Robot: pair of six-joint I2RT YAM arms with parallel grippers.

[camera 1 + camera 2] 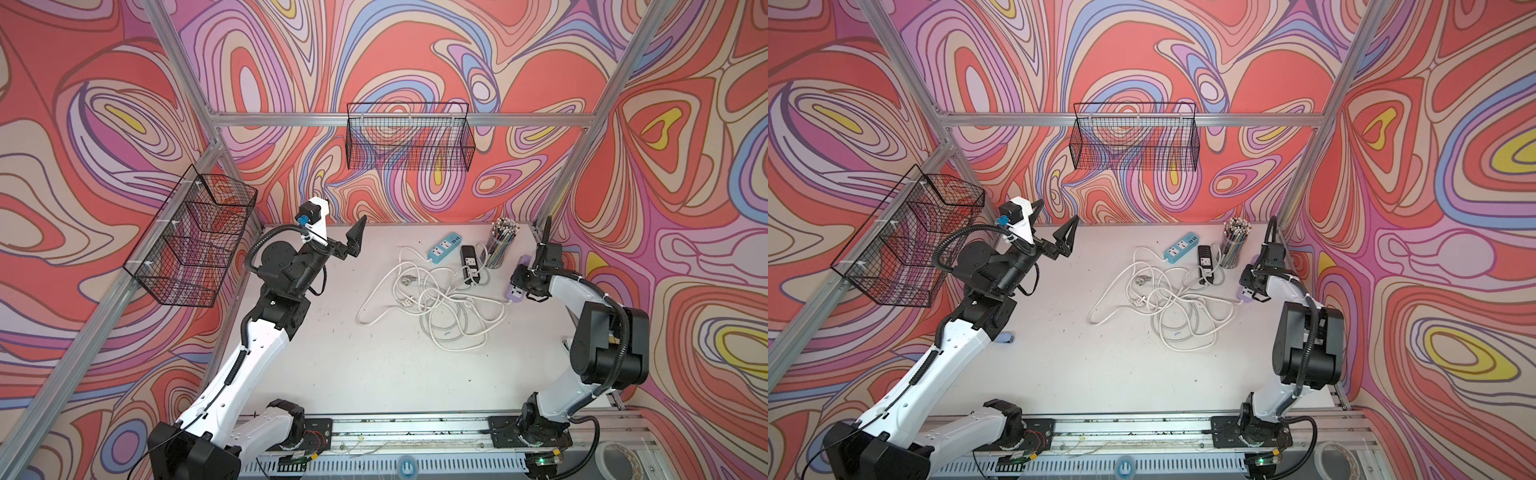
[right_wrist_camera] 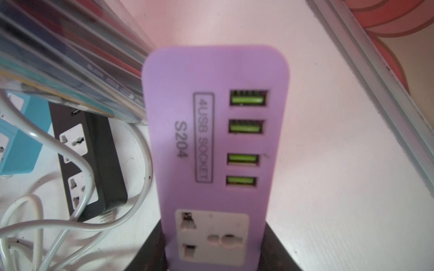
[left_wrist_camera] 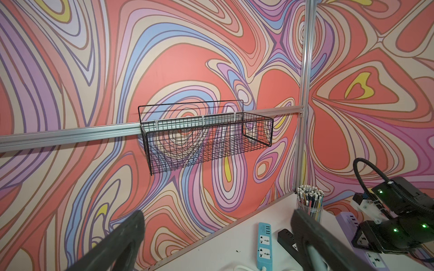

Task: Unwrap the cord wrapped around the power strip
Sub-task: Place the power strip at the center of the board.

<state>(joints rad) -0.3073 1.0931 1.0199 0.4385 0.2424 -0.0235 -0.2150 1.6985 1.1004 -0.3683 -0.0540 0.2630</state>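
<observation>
Purple power strip [image 2: 216, 131] clamped in my right claw [image 2: 213, 248], jaws half apart. White cord [image 1: 446, 309] loose, tangled on table [image 1: 374, 374]. Left claw [image 3: 217, 212] wide open, empty, raised.

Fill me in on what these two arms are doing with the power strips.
The right gripper is clamped on the purple plastic power strip at the right edge of the white table, beside the clear cup of pencils. No cord crosses its visible face. The left gripper hangs open and empty near the back left. Loose white cords lie tangled mid-table, the light blue power strip and black power strip behind them.
</observation>
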